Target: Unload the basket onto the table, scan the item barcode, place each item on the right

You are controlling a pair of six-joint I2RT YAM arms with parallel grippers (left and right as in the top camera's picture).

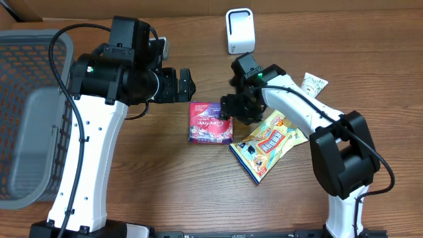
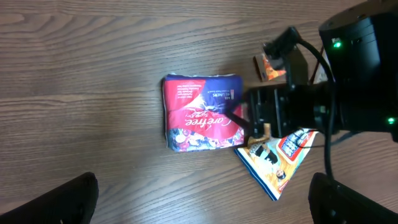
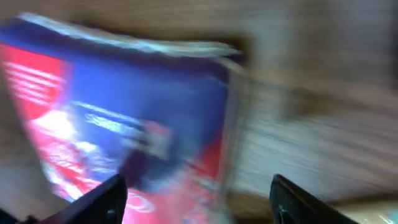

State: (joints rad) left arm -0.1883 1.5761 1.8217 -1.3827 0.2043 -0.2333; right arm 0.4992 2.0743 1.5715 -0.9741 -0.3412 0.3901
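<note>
— Overhead, we see the right gripper [image 1: 232, 109] at the 3 o'clock edge of the red-and-blue soft plastic packet [image 1: 210, 123], which lies flat on the brown wooden table [image 1: 165, 192].
— The left gripper [image 1: 187, 84] hovers at its 11 o'clock. From the left wrist, we see its fingers [image 2: 59, 200] wide apart, empty.
— The right wrist view is blurred. We see jaws apart, one fingertip [image 3: 102, 199] over the packet.

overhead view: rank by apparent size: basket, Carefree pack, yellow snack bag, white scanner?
1. grey basket, by far the largest.
2. yellow snack bag.
3. Carefree pack.
4. white scanner. The pack is partly covered, and the scanner stands upright, so its top is nearer the camera.
</note>
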